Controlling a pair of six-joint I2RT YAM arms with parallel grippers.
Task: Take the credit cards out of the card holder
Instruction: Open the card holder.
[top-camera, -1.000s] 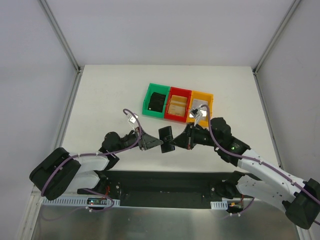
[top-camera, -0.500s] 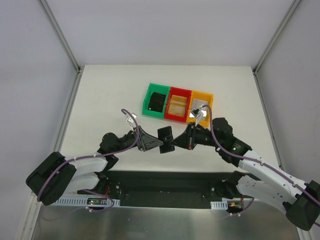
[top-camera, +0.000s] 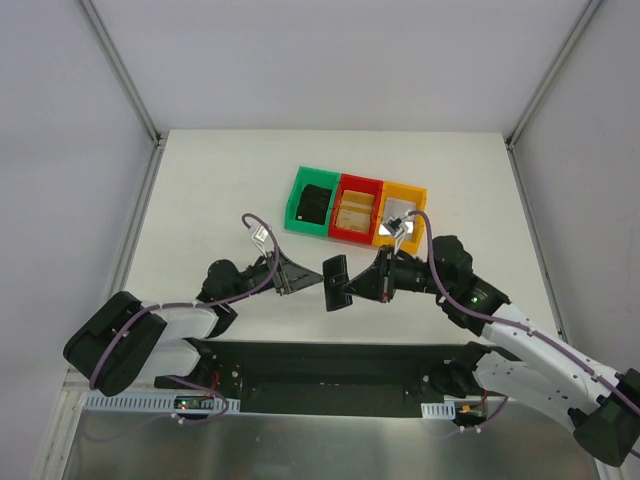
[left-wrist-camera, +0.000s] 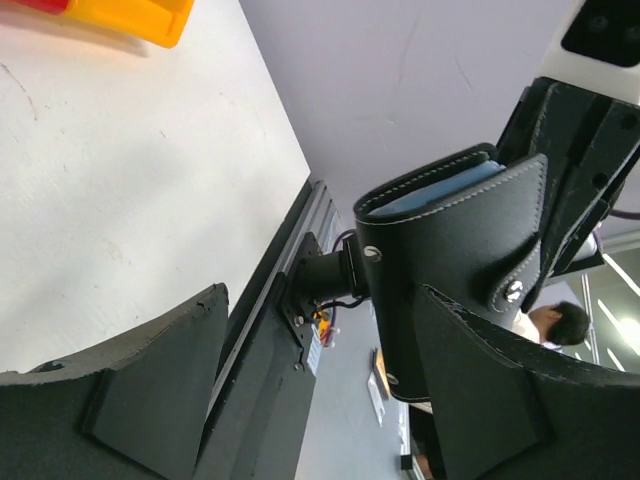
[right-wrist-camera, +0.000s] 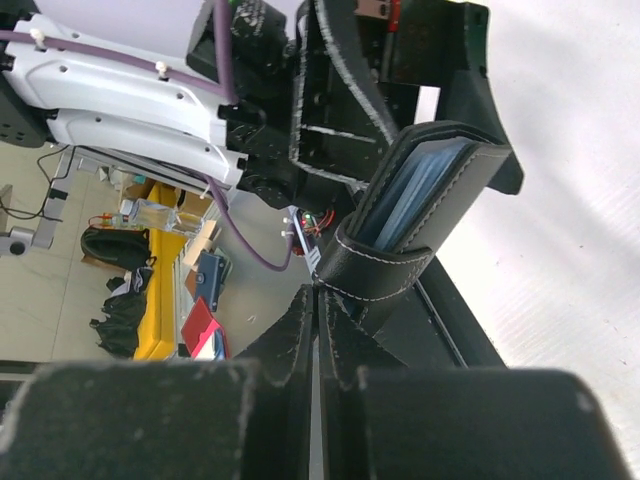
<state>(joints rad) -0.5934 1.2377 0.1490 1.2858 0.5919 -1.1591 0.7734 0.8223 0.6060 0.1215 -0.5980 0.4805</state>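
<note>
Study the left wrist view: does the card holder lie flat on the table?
No, the card holder is held up in the air by the right pincer, not resting on the table.

The card holder (top-camera: 335, 283) hangs before the bins (top-camera: 358, 179), over the table (top-camera: 220, 180).

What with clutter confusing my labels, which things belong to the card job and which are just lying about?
Job in hand:
- card holder
- right gripper, shut on its strap
- left gripper, open near it

Lying about:
- green bin
- red bin
- yellow bin
</note>
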